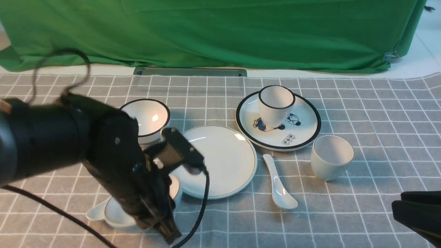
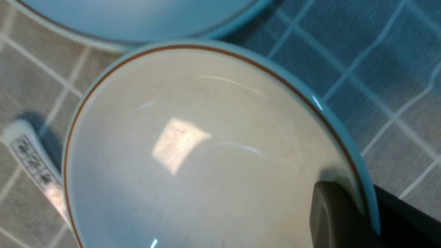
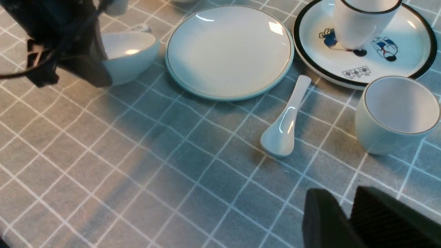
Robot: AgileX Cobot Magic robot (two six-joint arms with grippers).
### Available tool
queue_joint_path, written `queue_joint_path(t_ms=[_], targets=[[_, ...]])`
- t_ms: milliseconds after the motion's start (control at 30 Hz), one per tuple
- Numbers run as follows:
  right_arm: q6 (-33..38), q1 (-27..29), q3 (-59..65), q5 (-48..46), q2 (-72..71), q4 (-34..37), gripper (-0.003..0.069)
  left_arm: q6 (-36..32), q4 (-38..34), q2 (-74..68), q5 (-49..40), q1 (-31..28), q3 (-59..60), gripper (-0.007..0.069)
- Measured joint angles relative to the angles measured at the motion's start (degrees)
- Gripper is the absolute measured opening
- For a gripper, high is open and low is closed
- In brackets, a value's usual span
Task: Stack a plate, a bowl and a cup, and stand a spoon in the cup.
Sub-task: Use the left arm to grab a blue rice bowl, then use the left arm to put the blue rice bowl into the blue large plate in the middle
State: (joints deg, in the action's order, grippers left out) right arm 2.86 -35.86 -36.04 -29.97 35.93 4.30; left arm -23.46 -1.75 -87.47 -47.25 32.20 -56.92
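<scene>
**Bowl (image 2: 193,148) clamped at rim by left gripper (image 1: 166,231)**

Left gripper: clenched across the bowl's rim, one finger (image 2: 330,217) inside the wall, the other outside. The bowl appears tilted in this grip; contact with the checked cloth (image 1: 379,113) cannot be determined. A printed spoon (image 2: 32,165) lies just beside the bowl, on the tool's left.

Right gripper (image 3: 348,203): raised, well to the right of the left tool, fingers slightly apart, nothing between them.

Just beyond the left tool: the plate (image 1: 224,162), flat and bare, its rim close to the bowl's. Right of the plate: the spoon (image 1: 279,187), lying flat, scoop end nearer. Further right: the cup (image 1: 331,156), upright, standing apart.

At the back: a black-rimmed bowl (image 1: 148,117), and a cartoon plate (image 1: 306,136) carrying a black-rimmed cup (image 1: 275,105).
</scene>
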Motion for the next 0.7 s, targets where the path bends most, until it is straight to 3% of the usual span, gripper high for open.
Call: queue_joint_path(t_ms=[300,700], targets=[[0.05,0.0,0.0,-0.05,0.0,0.0,0.0174,-6.95,-2.57,-9.0,10.96,0.0,-12.41,0.0029],[0.05,0.0,0.0,-0.46,0.0,0.0,0.0179,-15.06,-2.69,-20.57,16.15,0.0,-16.49,0.0029]])
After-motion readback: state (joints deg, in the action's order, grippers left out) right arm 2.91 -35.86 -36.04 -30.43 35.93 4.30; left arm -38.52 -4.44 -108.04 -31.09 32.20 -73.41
